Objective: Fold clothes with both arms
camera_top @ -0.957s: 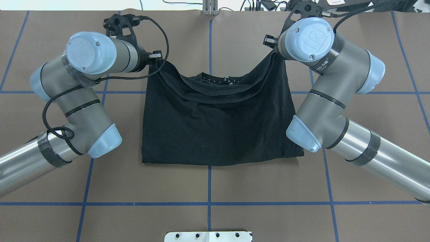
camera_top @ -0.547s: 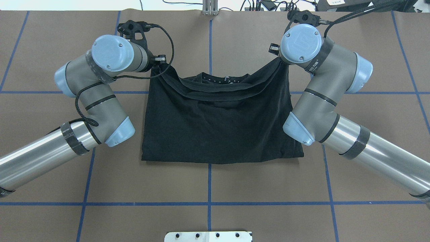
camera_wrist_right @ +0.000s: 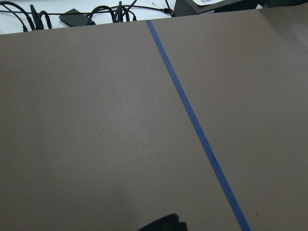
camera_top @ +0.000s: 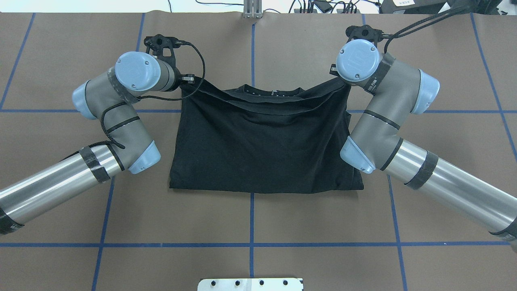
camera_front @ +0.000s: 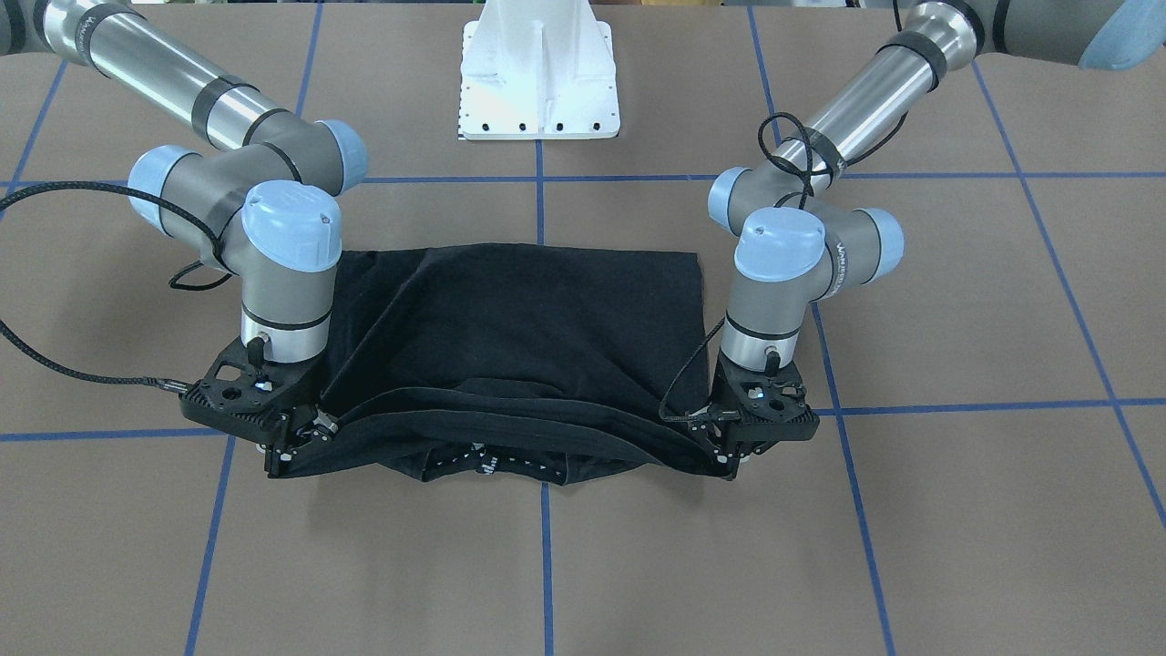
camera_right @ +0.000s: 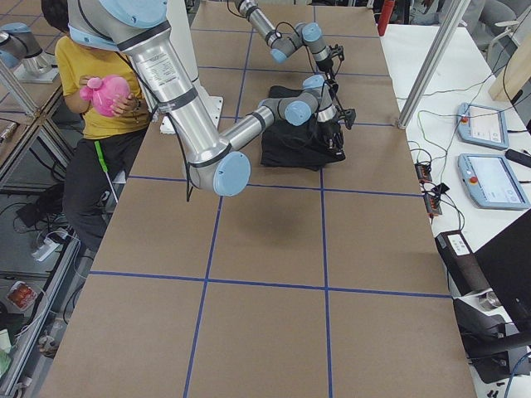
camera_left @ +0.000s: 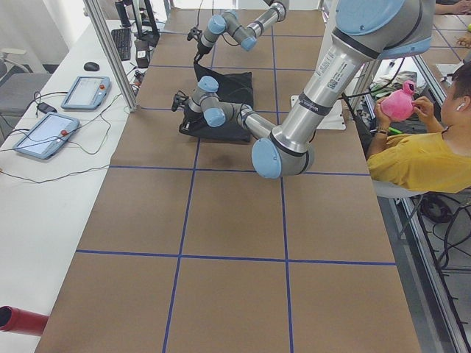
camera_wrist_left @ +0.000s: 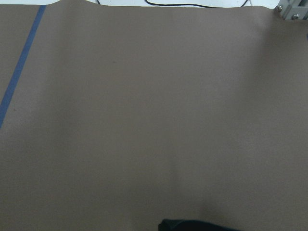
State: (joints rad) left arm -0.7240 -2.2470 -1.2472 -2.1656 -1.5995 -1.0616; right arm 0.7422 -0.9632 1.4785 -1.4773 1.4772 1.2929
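The clothes are one black T-shirt (camera_top: 262, 145) folded double on the brown table, its collar (camera_top: 272, 92) at the far edge. My left gripper (camera_top: 188, 79) is shut on the far left corner of the top layer, and my right gripper (camera_top: 335, 72) is shut on the far right corner. In the front-facing view the left gripper (camera_front: 727, 451) and right gripper (camera_front: 293, 448) hang low over the table. The shirt edge (camera_front: 510, 401) is stretched between them, just above the collar (camera_front: 483, 465). Both wrist views show mostly bare table and a dark sliver at the bottom.
The white base mount (camera_top: 250, 284) sits at the near table edge. Blue tape lines (camera_top: 252, 218) grid the brown table. Cables (camera_top: 315, 6) lie beyond the far edge. A seated person (camera_left: 412, 158) holds a pink toy beside the table; teach pendants (camera_right: 489, 178) lie on a side bench.
Both arms have come down and moved slightly apart, carrying the held shirt edge farther from me. Its deep sag has pulled nearly straight and now lies close over the collar.
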